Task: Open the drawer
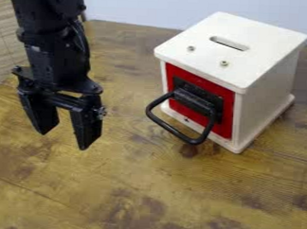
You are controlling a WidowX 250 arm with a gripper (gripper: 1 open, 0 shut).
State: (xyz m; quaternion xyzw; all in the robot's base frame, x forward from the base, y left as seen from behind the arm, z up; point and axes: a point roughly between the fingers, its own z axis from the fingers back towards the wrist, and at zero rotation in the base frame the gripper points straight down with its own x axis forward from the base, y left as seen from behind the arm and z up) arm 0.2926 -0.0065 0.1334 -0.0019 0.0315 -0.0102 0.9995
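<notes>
The drawer (192, 89) is a red front panel set in a cream-white cube cabinet (252, 82) at the right of the wooden table. A large black loop handle (179, 115) sticks out from the red front toward the lower left and hangs just above the tabletop. The drawer front looks flush with the cabinet. My gripper (65, 118) hangs at the left, pointing down, its two black fingers spread apart with nothing between them. It stands a short way left of the handle and touches nothing.
The cabinet has a slot (228, 40) and two small screws on its top. The wooden tabletop (154, 192) stretches across the front. A light wall runs along the back, and a woven surface shows at the far left edge.
</notes>
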